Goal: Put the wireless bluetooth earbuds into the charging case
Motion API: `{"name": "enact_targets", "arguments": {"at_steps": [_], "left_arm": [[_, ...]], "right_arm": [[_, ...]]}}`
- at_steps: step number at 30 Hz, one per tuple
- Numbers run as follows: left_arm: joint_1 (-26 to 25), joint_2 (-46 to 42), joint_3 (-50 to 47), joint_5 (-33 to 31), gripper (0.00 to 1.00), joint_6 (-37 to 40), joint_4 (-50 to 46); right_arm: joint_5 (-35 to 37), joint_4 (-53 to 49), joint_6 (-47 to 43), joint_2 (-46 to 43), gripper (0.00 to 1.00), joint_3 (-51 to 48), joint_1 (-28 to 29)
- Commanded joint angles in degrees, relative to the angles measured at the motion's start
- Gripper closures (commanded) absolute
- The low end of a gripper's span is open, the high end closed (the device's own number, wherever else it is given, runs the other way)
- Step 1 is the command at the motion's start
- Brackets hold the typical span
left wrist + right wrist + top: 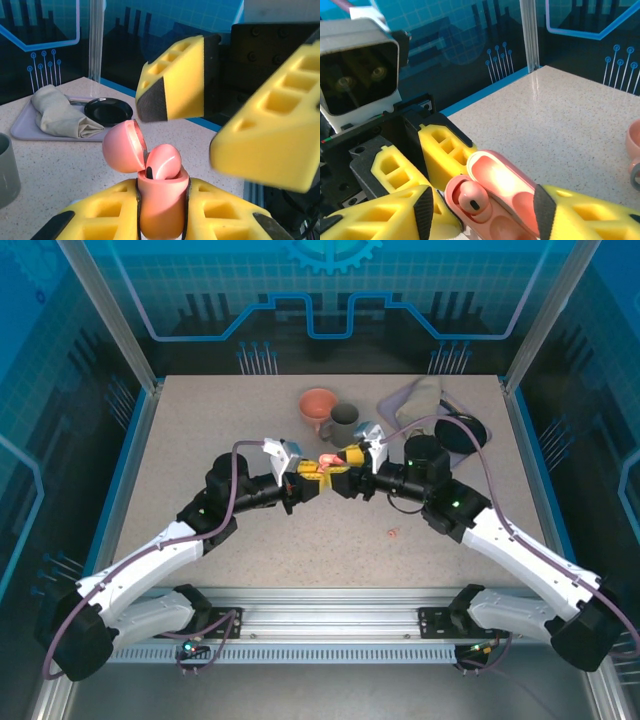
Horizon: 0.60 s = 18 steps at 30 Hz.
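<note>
Left pincer (161, 222) pinches the salmon-pink charging case (159, 200) well above the worktop (200, 440), its lid (122, 146) open. One pink earbud (470, 199) sits in its well. Right pincer (182, 127) hangs spread close by, holding nothing. A small pink speck (392, 534) on the worktop may be the second bud, not yet seated; the lid is not yet shut.

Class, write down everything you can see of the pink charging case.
The charging case is a smooth, glossy salmon-pink plastic pebble, clamped by its body between the left gripper's yellow fingers. Its hinged lid is swung open, and a matching pink earbud sits in the body. The right gripper is open close by.
</note>
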Motion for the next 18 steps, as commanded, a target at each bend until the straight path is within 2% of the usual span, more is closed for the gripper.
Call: {"name": "enact_targets", "arguments": {"at_steps": [1,6,11,14,18], "left_arm": [[-0.28,-0.76,0.24,-0.23,1.0,3.07,3.05],[-0.31,-1.19,0.06,-0.72,1.0,5.12,3.54],[-0.36,-2.47,0.32,-1.53,1.0,7.14,3.22],[-0.32,-3.83,0.54,-2.37,1.0,8.46,2.57],[-0.28,-5.95,0.69,-3.26,1.0,9.78,0.89]], "right_arm": [[-2.59,-0.88,2.9,-3.83,0.39,2.93,-3.12],[-1.6,-7.93,2.99,-5.97,0.3,5.29,-7.68],[1.43,-18.7,3.7,-5.18,0.14,7.76,-11.38],[2.71,-27.14,4.76,-3.5,0.09,8.62,-13.94],[2.24,-35.81,8.22,-1.05,0.1,6.07,-17.5]]}}
